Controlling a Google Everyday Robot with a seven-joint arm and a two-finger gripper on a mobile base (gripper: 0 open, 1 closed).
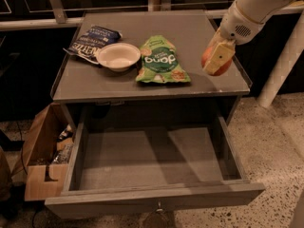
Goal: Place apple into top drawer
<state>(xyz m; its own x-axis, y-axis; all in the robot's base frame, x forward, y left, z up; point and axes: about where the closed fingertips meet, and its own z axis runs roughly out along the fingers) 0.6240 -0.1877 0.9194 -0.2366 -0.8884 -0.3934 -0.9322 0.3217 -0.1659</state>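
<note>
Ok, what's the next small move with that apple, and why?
Probably carry the small round red-orange apple toward the wide grey top drawer: the gripper is shut on it over the grey cabinet top at right, and the drawer stands open.

We see the gripper (pixel 216 61) at the upper right of the frame, over the right edge of the cabinet top (pixel 199 30), clasped around the apple (pixel 207 58). On the top, left of it, lies the snack bag (pixel 160 61), then the bowl (pixel 118 56) just beside the bag, and the chip bag (pixel 90 38) behind the bowl at the upper left. Below the cabinet top, the top drawer (pixel 142 201) stands open toward the bottom of the frame. A cardboard box (pixel 40 175) sits on the floor at its left
</note>
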